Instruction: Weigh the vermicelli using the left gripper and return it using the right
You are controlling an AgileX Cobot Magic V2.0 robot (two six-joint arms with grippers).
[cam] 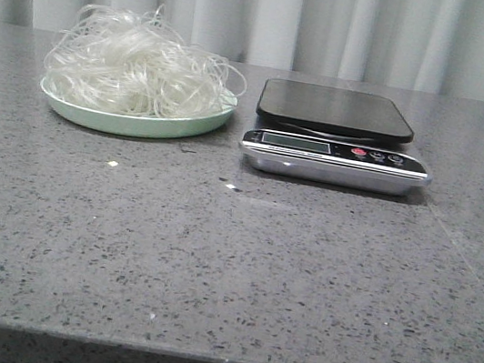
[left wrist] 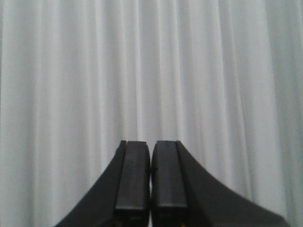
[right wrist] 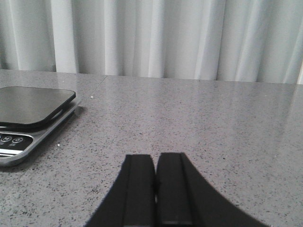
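A tangle of clear vermicelli (cam: 138, 66) is heaped on a pale green plate (cam: 141, 121) at the back left of the table. To its right stands a kitchen scale (cam: 336, 136) with a bare black platform and a silver front; its corner (right wrist: 28, 118) also shows in the right wrist view. My left gripper (left wrist: 150, 144) is shut on nothing and faces only the white curtain. My right gripper (right wrist: 155, 158) is shut and empty, low over bare table to the right of the scale. Neither arm appears in the front view.
A white curtain (cam: 296, 15) hangs behind the grey speckled table (cam: 237, 273). A few small bits (cam: 113, 163) lie on the table in front of the plate and scale. The table's front edge runs along the bottom of the front view.
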